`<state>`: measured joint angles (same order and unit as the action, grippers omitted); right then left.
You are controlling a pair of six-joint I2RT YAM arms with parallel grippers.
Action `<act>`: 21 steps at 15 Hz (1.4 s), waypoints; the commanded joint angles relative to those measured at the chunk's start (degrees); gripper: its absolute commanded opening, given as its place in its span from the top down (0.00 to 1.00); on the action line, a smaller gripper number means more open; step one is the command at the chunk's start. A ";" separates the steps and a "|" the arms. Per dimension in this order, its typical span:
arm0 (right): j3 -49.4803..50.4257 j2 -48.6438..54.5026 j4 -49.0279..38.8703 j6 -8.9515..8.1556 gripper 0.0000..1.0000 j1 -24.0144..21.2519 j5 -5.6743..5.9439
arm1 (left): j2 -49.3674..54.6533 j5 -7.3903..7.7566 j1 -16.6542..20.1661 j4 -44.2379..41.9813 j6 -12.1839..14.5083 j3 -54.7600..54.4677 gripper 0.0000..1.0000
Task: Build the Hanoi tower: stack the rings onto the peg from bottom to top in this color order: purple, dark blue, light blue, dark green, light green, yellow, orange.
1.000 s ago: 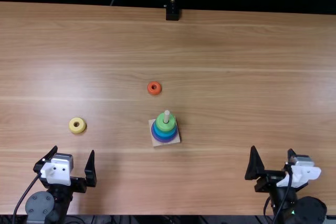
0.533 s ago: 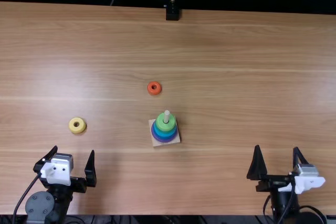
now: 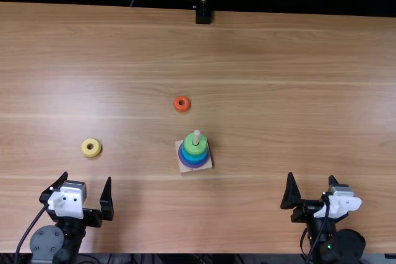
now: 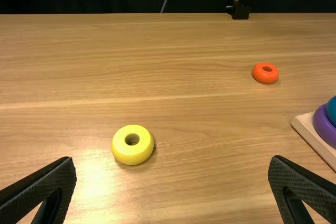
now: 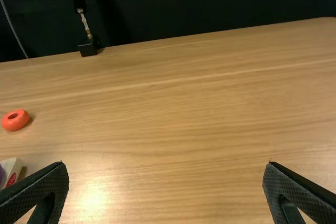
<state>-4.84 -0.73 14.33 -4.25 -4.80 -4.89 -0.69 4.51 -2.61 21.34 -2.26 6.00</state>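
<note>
The peg (image 3: 196,136) is loaded from purple ring (image 3: 192,164) up to green ring (image 3: 193,149), so I'd guess two remain: yellow ring (image 3: 84,148), well left of the peg, then orange ring (image 3: 176,104), beyond it. Left gripper (image 3: 87,177) and right gripper (image 3: 311,176), either side, gape wide, empty.
</note>
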 commanded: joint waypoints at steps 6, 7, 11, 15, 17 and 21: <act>3.96 0.73 1.77 13.11 0.00 -0.21 0.35 | 0.69 1.08 0.15 4.18 0.68 -6.00 0.00; 3.96 0.73 2.08 13.11 0.00 -0.21 0.35 | 0.69 1.08 0.15 4.18 0.68 -6.00 0.00; 3.96 0.73 4.09 13.01 0.00 -0.74 0.35 | 0.69 1.08 0.15 4.18 0.68 -6.00 0.00; 3.96 0.73 3.98 13.32 0.00 -0.74 0.14 | 0.69 1.08 0.15 4.18 0.68 -6.00 0.00; 3.96 0.73 3.98 13.32 0.00 -0.74 0.14 | 0.69 1.08 0.15 4.18 0.68 -6.00 0.00; 3.96 0.73 3.98 13.43 0.00 -0.74 0.14 | 0.69 1.08 0.15 4.18 0.68 -6.00 0.00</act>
<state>-4.80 -0.71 15.27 8.91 -4.80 -4.86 -0.67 4.49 -2.63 21.34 -2.26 6.00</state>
